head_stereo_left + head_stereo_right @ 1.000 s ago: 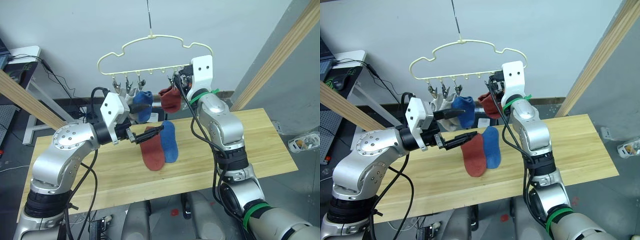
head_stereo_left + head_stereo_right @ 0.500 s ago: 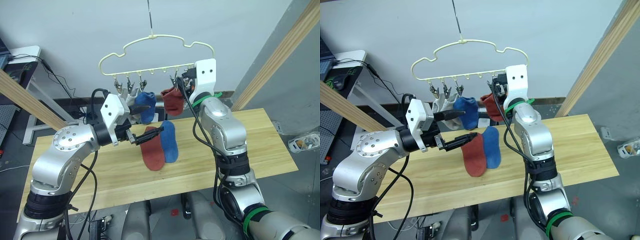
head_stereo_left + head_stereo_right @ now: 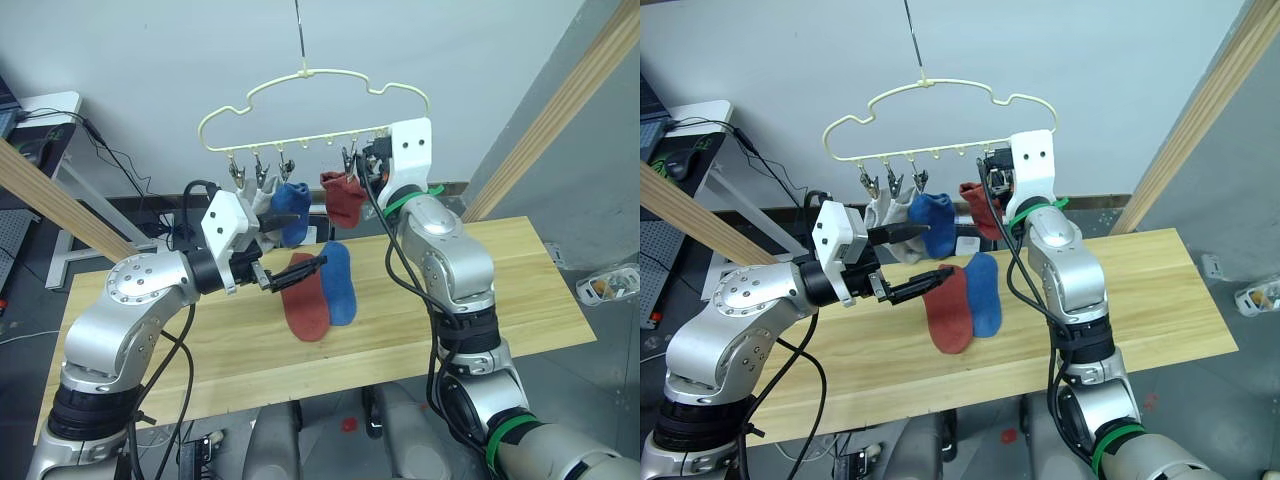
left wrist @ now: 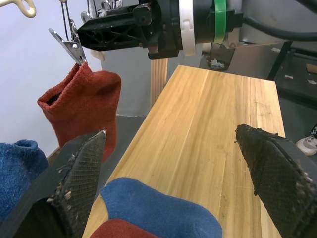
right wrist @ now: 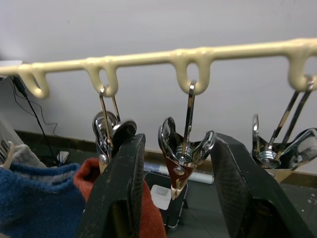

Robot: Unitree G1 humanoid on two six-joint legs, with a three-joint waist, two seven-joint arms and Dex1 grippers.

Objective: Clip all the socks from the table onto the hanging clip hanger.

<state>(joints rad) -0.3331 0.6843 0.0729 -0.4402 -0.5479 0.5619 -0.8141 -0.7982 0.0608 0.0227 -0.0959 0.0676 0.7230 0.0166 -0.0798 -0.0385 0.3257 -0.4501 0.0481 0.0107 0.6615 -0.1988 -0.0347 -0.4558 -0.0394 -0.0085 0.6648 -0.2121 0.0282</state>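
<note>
The pale-yellow bar of the clip hanger (image 5: 148, 58) runs across the right wrist view with its loops hanging down, and a silver clip (image 5: 184, 156) dangles from the middle loop squarely between the two black fingers (image 5: 121, 198) of the right gripper (image 5: 179, 188), whose jaws stand apart on either side of it without touching it. Another clip (image 5: 111, 136) hangs just beside the near finger above a rust-red sock (image 5: 91, 173). A blue sock (image 5: 37, 201) and a light grey sock (image 5: 20, 154) sit beyond, and more clips (image 5: 277, 146) hang at the far end.
</note>
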